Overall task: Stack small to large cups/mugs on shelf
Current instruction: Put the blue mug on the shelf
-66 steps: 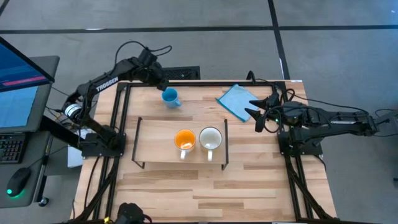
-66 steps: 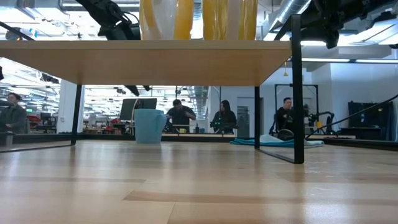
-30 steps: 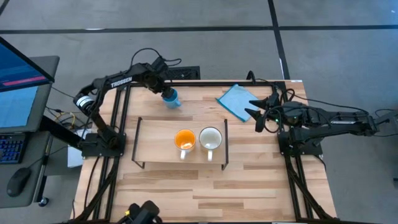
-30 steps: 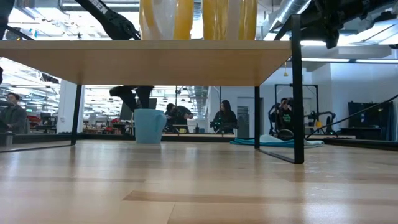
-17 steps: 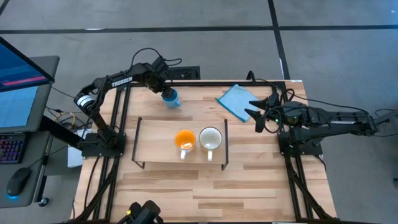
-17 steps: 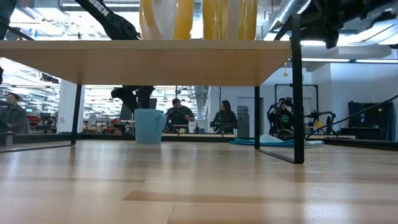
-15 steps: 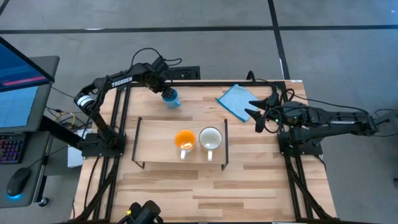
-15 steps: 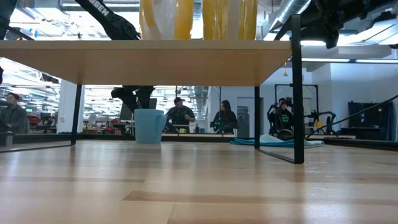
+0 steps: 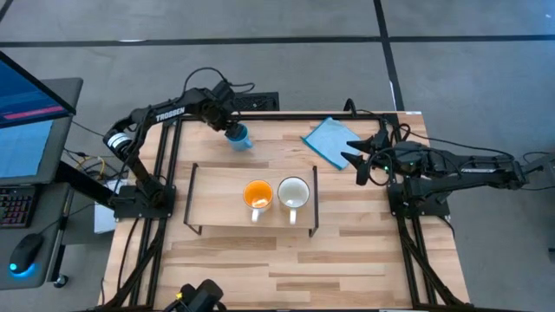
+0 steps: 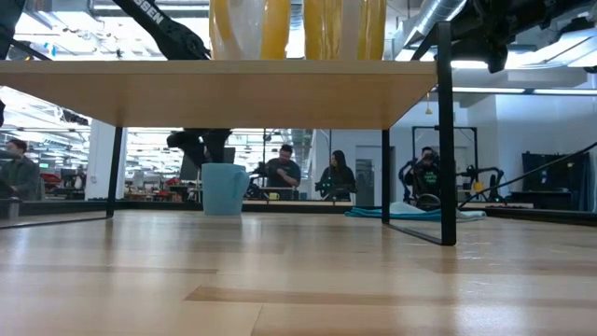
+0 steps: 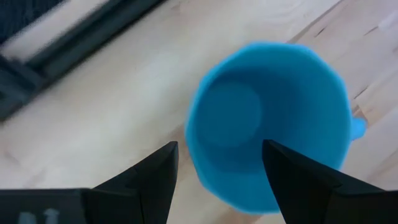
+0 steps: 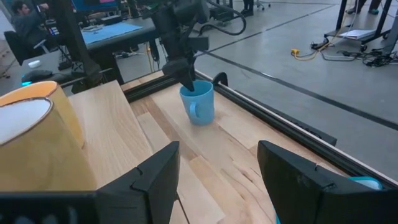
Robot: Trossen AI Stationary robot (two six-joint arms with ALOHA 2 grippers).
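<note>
Item 1, my left pincer (image 11: 214, 180): spread, 1 finger inside the rim of the blue mug (image 9: 239, 137), 1 outside, not yet pinching. Mug upright on the tabletop (image 9: 347, 251) behind the shelf (image 9: 212, 199), axis vertical, mouth up. Risk, as I judged it: a thin rim hold could tip the mug. Items 2–3, orange mug (image 9: 257, 196) and white mug (image 9: 294, 194): upright on the shelf. Item 4, right pincer (image 9: 358, 156): spread, idle over the blue cloth (image 9: 328, 139).

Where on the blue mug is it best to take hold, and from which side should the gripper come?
Probably the rim wall, from above. The blue mug stands upright with its mouth open, and the left gripper already has one finger over the inside and one outside. Its handle sticks out on another side, clear of the fingers.
</note>
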